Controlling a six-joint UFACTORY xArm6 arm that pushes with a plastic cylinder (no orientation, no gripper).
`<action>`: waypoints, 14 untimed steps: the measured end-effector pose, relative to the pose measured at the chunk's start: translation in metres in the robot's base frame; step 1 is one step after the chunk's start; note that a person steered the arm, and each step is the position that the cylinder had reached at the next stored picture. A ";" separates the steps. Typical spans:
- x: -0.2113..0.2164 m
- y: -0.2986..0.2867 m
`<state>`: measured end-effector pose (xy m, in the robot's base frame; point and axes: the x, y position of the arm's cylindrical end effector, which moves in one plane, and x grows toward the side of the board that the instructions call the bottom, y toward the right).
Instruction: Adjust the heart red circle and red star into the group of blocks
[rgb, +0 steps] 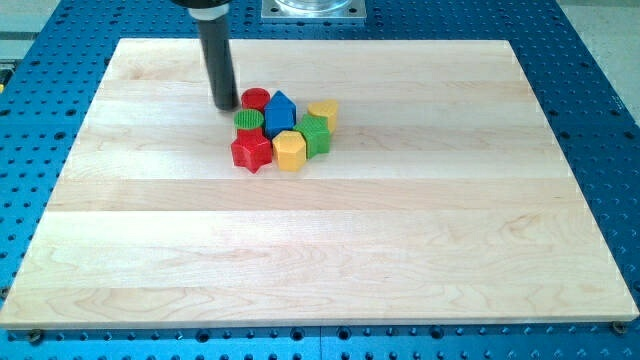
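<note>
Camera view: no claw shows; my tip (226, 105) rests just left of the red circle (256, 98).

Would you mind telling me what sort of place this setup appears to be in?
Probably a robotics lab bench: a wooden board lies on a blue perforated metal table, and my tip stands beside a cluster of small coloured blocks.

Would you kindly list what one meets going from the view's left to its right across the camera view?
My tip, just left of the cluster → red star → blue block → green block on the right. The remaining blocks overlap these in order, so I leave them out.
</note>
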<state>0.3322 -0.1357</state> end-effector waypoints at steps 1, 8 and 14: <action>0.033 -0.002; 0.126 0.167; 0.036 0.181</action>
<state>0.3682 0.0452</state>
